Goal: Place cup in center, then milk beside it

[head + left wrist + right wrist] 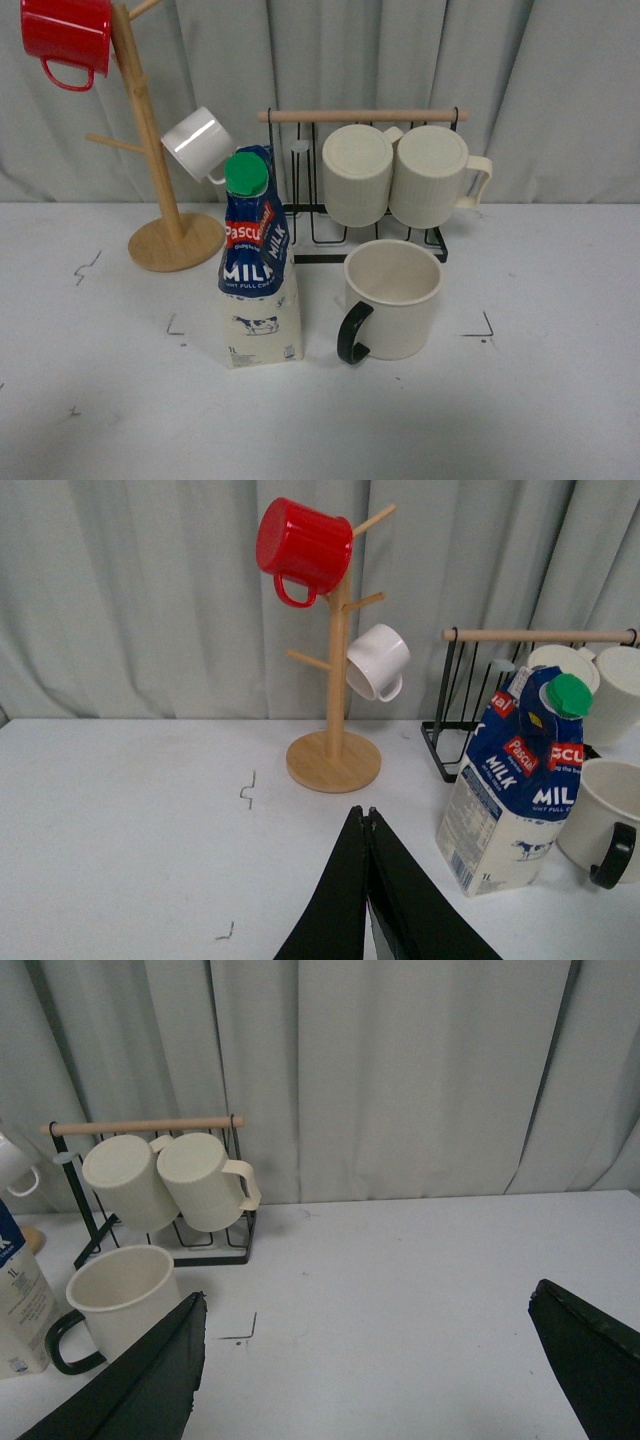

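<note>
The cup (392, 300), a wide cream-white mug with a black C-shaped handle, stands upright in the middle of the white table, handle toward the front left. The milk (257, 265), a blue and cream carton with a green cap, stands upright just left of it, a small gap between them. Both also show in the left wrist view, milk (520, 785) and cup (605, 815), and in the right wrist view, cup (120, 1300) and milk (18, 1295). No arm shows in the front view. My left gripper (365, 815) is shut and empty, left of the milk. My right gripper (365, 1310) is open and empty, right of the cup.
A wooden mug tree (165, 215) at the back left holds a red mug (68, 35) and a small white mug (198, 143). A black wire rack (365, 180) with two ribbed cream mugs (400, 172) stands behind the cup. Grey curtains hang at the back.
</note>
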